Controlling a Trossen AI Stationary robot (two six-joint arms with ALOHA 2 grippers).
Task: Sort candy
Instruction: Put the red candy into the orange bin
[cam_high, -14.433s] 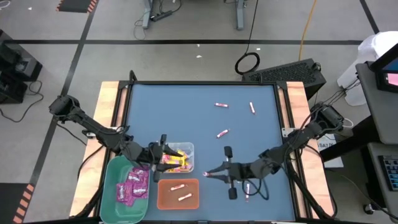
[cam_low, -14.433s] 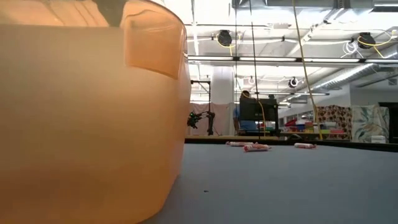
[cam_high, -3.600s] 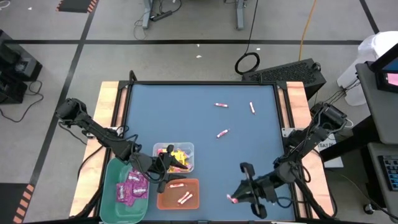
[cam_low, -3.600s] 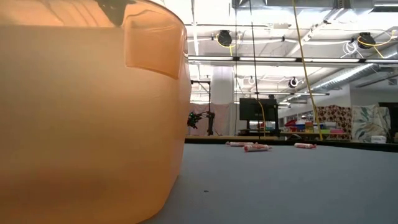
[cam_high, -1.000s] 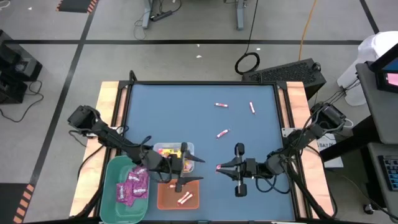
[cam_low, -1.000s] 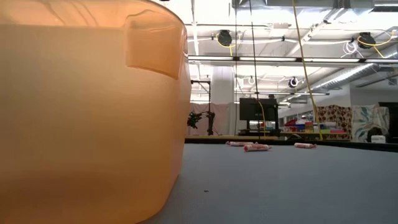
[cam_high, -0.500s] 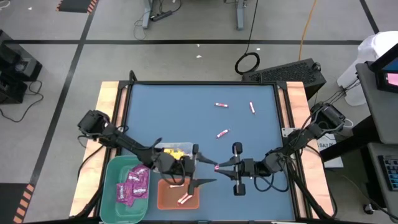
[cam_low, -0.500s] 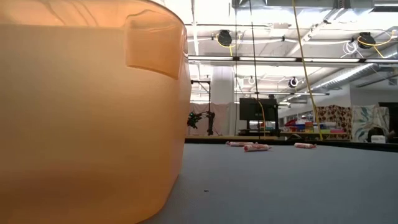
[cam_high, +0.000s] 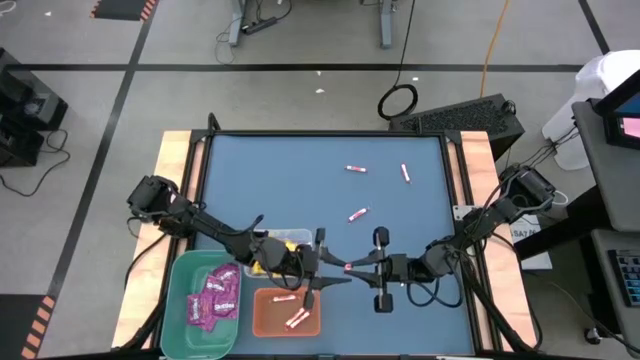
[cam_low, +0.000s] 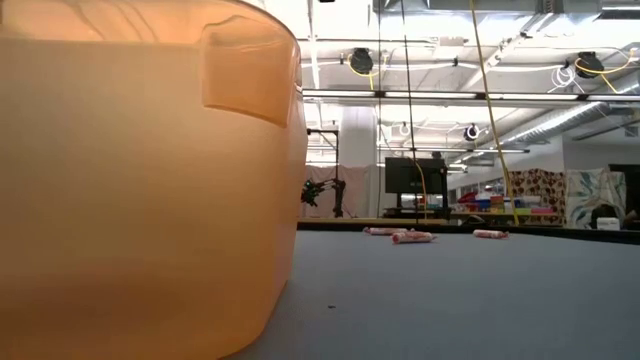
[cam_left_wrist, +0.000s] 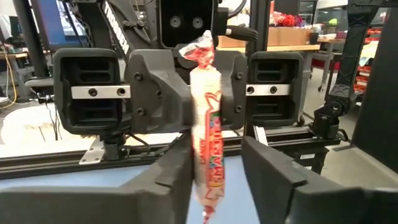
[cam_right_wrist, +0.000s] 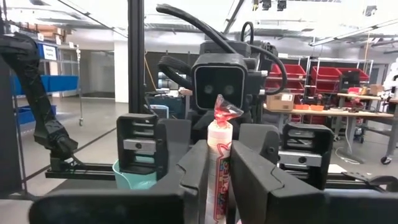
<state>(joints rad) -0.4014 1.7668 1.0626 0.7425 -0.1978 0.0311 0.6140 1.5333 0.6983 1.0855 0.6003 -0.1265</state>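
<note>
Just past the orange bin's (cam_high: 262, 322) right edge, above the blue table (cam_high: 320, 190), the two grippers meet nose to nose over one pink-and-white candy stick (cam_high: 347, 267). The right gripper (cam_high: 357, 267) is clamped on the stick; its wrist view shows the stick standing upright between its two dark fingers (cam_right_wrist: 193, 171), twisted wrapper end uppermost.

The left gripper (cam_high: 322, 262) has swung across from beside the clear bin (cam_high: 303, 240) within the last few seconds, and its open fingers (cam_left_wrist: 273, 171) now flank the same stick (cam_left_wrist: 205, 124) on either side. The left wrist view cannot settle whether they touch the wrapper yet. A few seconds ago the two grippers were well apart. The closing of that gap reads as a handover: the right arm fetched the stick from the near right of the table and is offering it to the arm that sits nearer the bins.

The orange bin already holds three sticks (cam_high: 292, 309). Magenta packets (cam_high: 214, 298) fill the green bin (cam_high: 176, 300), and yellow packets (cam_high: 275, 256) show in the clear bin, partly hidden by the left arm. Three loose sticks (cam_high: 357, 214) lie on the far half of the table, well apart from both grippers; the low view shows them (cam_low: 412, 237) beyond the orange bin wall.
</note>
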